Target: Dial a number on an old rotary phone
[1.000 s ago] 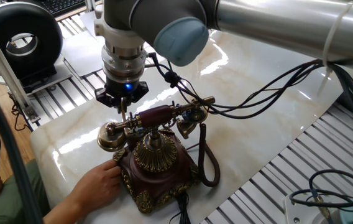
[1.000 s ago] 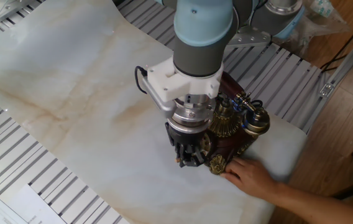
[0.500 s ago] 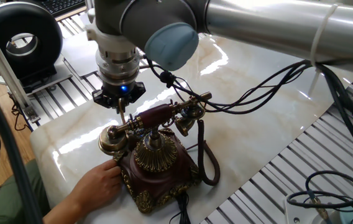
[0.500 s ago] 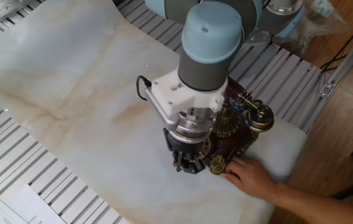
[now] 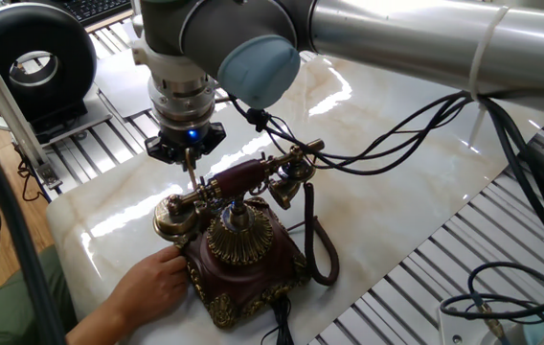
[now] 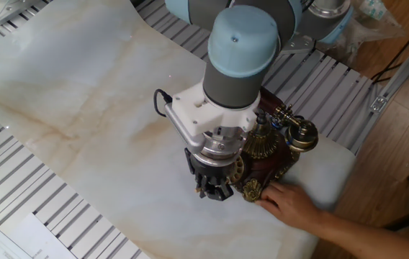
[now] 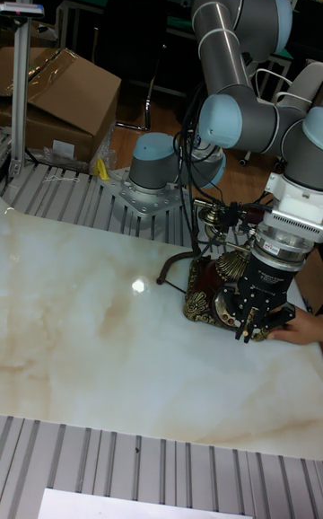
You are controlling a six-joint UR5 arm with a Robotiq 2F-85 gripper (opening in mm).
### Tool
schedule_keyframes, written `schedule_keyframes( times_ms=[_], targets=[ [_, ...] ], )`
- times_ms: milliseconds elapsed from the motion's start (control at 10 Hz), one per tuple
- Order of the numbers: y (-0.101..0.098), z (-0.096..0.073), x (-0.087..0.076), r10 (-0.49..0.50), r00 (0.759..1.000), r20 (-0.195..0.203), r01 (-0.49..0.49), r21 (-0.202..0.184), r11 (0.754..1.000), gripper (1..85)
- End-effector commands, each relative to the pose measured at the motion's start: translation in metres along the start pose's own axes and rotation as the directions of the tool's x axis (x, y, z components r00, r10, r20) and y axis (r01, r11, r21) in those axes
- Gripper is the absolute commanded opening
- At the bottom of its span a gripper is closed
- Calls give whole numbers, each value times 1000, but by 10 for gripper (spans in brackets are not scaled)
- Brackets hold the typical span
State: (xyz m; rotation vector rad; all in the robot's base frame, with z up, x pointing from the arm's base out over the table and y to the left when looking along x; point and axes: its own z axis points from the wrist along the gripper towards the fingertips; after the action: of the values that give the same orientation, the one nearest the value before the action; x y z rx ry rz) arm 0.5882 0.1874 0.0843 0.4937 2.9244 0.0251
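The old rotary phone stands near the front corner of the marbled sheet: a maroon base with brass trim, a brass dome, and the handset lying across its cradle. My gripper hangs just behind the handset's left end, its thin fingers pressed together and pointing down, holding a thin tan stick. In the other fixed view my gripper is low against the phone and hides its near face. The tall fixed view shows my gripper in front of the phone.
A person's hand rests on the phone's base at its front left corner. A dark cord loops to the phone's right. Arm cables hang over the sheet. A black ring-shaped device sits back left, and a cardboard box behind the table.
My gripper has shifted a little to the left beside the phone. The phone and the person's hand have stayed in place.
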Motion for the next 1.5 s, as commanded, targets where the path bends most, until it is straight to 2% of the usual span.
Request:
schedule_keyframes(
  times_ms=[0,500,800,1100,1400],
  targets=[
    [-5,1,-2,-16,1000,2,16,27,1000,13],
    [0,1,-2,-12,1000,3,12,33,999,13],
    [7,-7,1,-4,1000,-6,4,36,999,13],
    [7,-12,2,-2,1000,-19,3,41,999,13],
    [5,-24,0,-4,999,-36,5,32,999,13]
  ],
)
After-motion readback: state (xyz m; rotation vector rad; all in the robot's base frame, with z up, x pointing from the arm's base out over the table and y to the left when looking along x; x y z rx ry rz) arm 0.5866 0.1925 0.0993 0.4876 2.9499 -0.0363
